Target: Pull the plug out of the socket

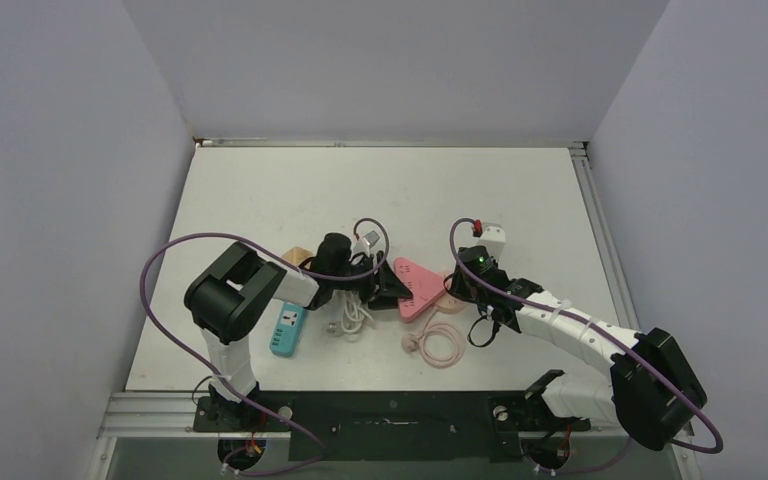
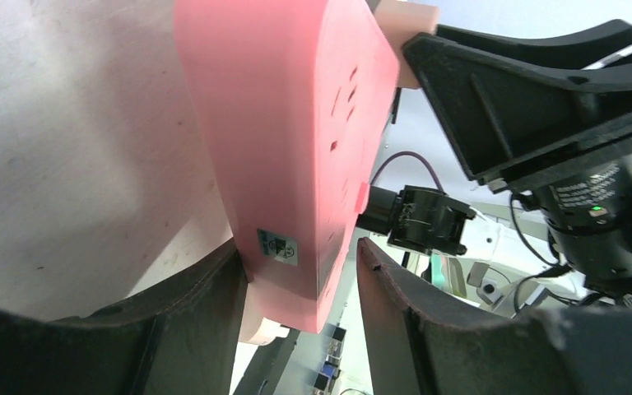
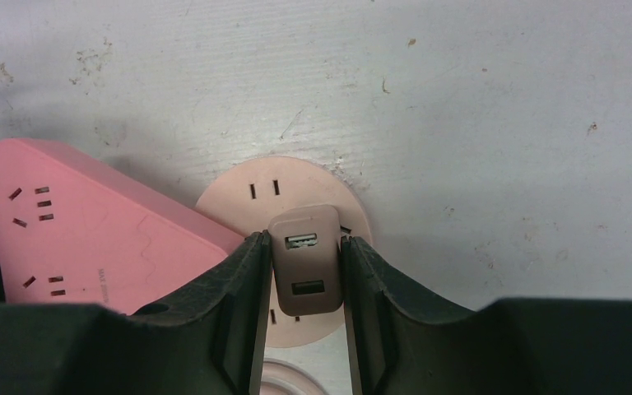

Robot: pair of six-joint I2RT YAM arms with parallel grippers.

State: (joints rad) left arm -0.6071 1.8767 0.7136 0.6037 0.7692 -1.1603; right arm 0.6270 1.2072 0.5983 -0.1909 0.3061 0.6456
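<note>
white table (image 1: 560,200), and near its middle the plug (image 3: 304,263) sits in the round socket (image 3: 304,177), right gripper (image 3: 303,247) clamped on it, left gripper (image 2: 299,251) straddling the pink strip (image 2: 280,123) corner, grip unclear; the pull remains.

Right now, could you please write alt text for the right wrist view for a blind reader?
The right gripper clamps a taupe USB charger plugged into a round peach socket. A pink triangular power strip lies against the socket on a scuffed white table.
</note>
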